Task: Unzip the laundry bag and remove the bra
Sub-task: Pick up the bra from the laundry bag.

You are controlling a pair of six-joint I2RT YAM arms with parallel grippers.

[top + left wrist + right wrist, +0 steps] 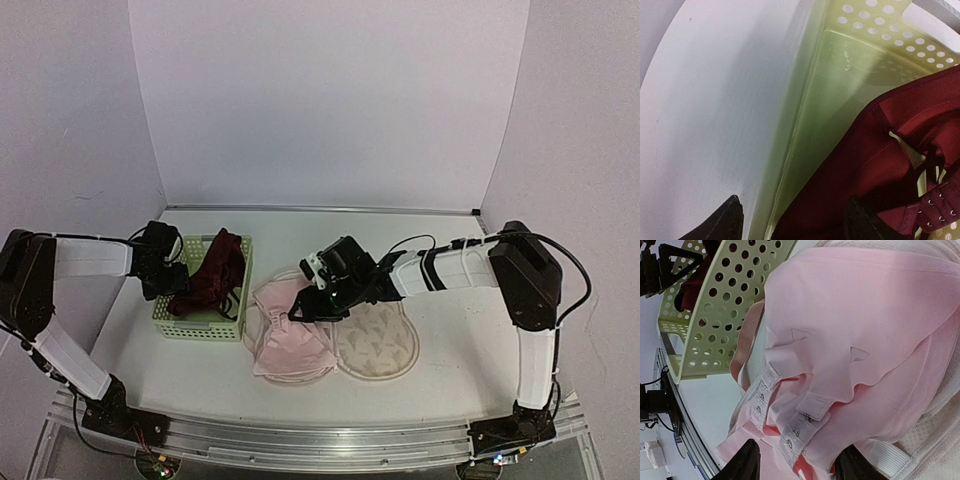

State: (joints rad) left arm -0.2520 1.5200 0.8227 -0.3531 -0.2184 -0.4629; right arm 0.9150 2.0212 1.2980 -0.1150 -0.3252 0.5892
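Your right hand (800,462) hovers just right of the basket (200,328), fingers half apart, with the hook band of a soft pink bra (850,315) between them. That bra lies on the laundry bag (385,345), a cream two-lobed printed pouch beside the basket. Your left hand (792,217) stands wide, straddling the basket's perforated green plastic left wall, one finger over a dark red bra (855,165).

Pale lilac matte back wall (320,100), matching left side panel (60,120) and right side panel (585,120), flat white tabletop (450,345), ribbed aluminium rail (300,442) along its near edge, soft even light.
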